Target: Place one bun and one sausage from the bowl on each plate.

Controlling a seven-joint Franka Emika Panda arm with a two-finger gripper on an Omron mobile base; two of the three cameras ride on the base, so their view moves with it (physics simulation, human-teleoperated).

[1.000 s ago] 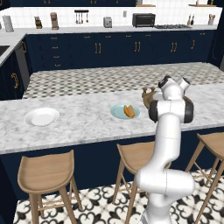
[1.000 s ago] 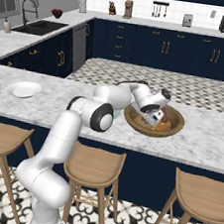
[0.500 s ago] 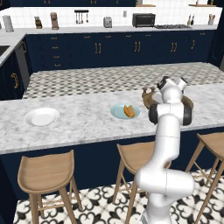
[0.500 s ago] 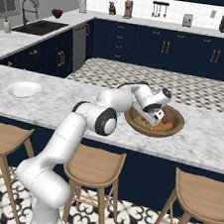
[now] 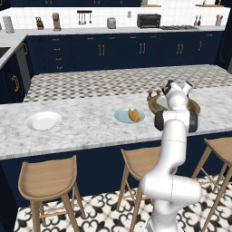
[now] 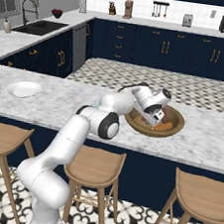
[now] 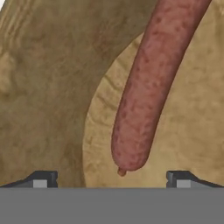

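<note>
The pincer [image 6: 155, 120] is lowered into the wooden bowl [image 6: 177, 127] at the right end of the marble worktop [image 5: 86, 127], its jaws spread wide and nothing pinched between them. In the hand view a reddish-brown sausage [image 7: 151, 87] is seen lying on the bowl's pale, round bottom, its rounded end placed between the two fingertips [image 7: 41, 180] but not yet touched by them.

The teal plate [image 5: 122, 118] is set just left of the bowl and already carries some tan food; whether that is bun, sausage or both cannot be told. The white plate [image 5: 43, 121] is placed well apart, far to the left.

The sausage is judged to be light, smooth and somewhat yielding, so it may roll or slip if taken near its tapered tip. A hold across its thicker middle is likely to be steadier, with moderate pressure.
</note>
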